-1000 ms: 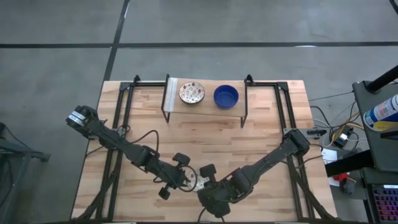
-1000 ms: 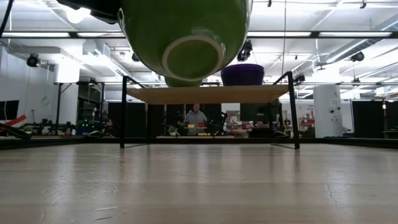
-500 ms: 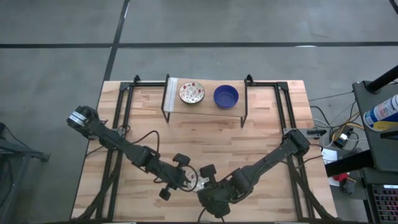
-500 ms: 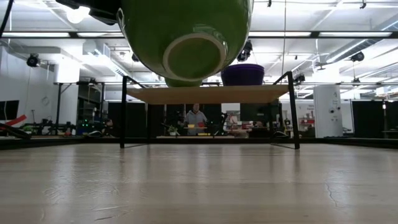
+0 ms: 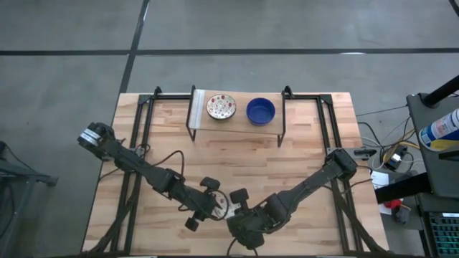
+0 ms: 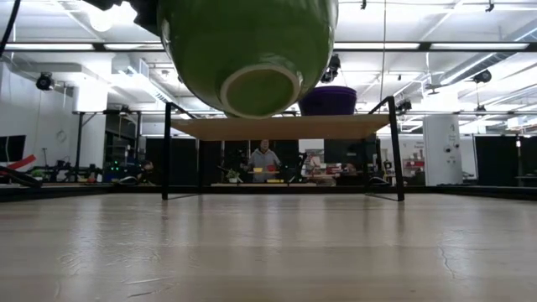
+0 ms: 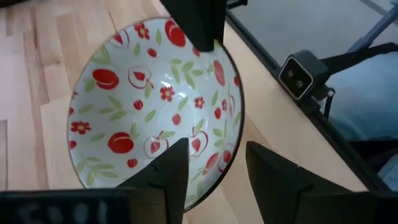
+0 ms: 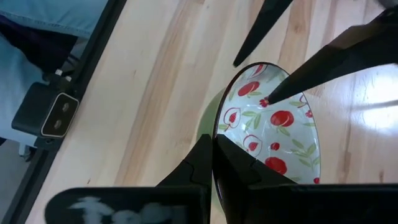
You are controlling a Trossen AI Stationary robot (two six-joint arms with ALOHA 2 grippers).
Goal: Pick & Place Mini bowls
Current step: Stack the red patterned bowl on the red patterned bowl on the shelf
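The right gripper (image 8: 214,163) is pinched shut on the rim of a bowl (image 7: 155,106), white inside with red fruit and green leaves, green outside, lifted clear of the table (image 6: 268,252). The left gripper (image 7: 214,177) stands open, its fingers (image 7: 171,174) straddling the opposite rim without clamping it. Well beyond both grippers, a patterned bowl (image 5: 221,107) and a blue bowl (image 5: 260,111) sit on a shelf (image 5: 237,123).

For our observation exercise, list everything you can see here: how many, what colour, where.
table: one, light wood, under both arms
shelf: one, wood, black legs, table's far edge
blue bowl: one, on shelf
speckled bowl: one, cream and red, on shelf
fruit bowl: one, white with red fruit, green outside, held above table
person: one, far behind table
left gripper: open, astride fruit bowl's rim
right gripper: shut on that rim
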